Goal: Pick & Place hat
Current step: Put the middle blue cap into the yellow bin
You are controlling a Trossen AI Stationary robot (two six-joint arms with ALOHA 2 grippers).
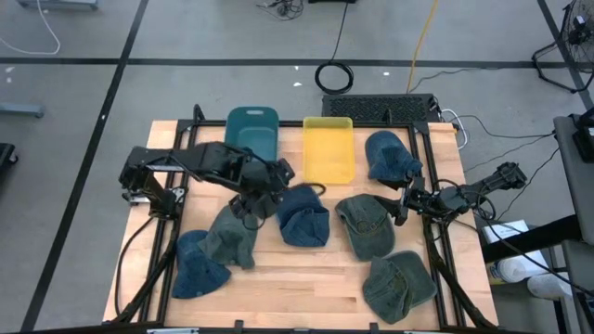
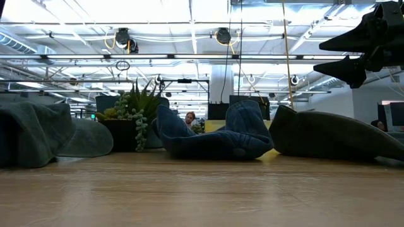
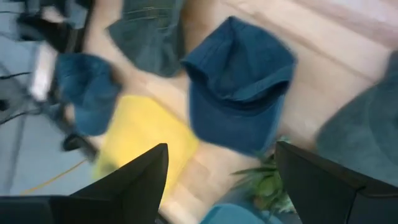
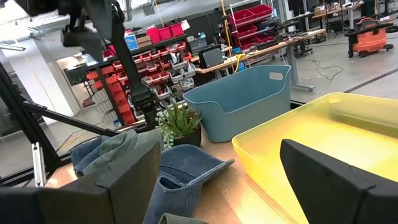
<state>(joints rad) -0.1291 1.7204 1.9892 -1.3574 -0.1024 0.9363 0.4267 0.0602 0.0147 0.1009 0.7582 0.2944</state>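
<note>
Several hats lie on the wooden table. A blue hat (image 1: 302,218) rests crown-down at mid-table, also in the low view (image 2: 214,135) and in the left wrist view (image 3: 239,81). Two more blue hats (image 1: 390,156) (image 1: 197,266) and three grey-green hats (image 1: 230,237) (image 1: 365,225) (image 1: 399,286) lie around it. My left gripper (image 1: 251,204) (image 3: 221,180) is open in the air just left of the middle blue hat, touching nothing. My right gripper (image 1: 404,206) (image 2: 328,53) (image 4: 217,180) is open too, raised beside the grey-green hat at right.
A teal bin (image 1: 252,134) and a yellow bin (image 1: 329,148) stand side by side at the far edge. A small potted plant (image 2: 132,116) (image 4: 177,121) sits near the teal bin, under my left arm. Bare wood (image 1: 306,274) shows along the near edge.
</note>
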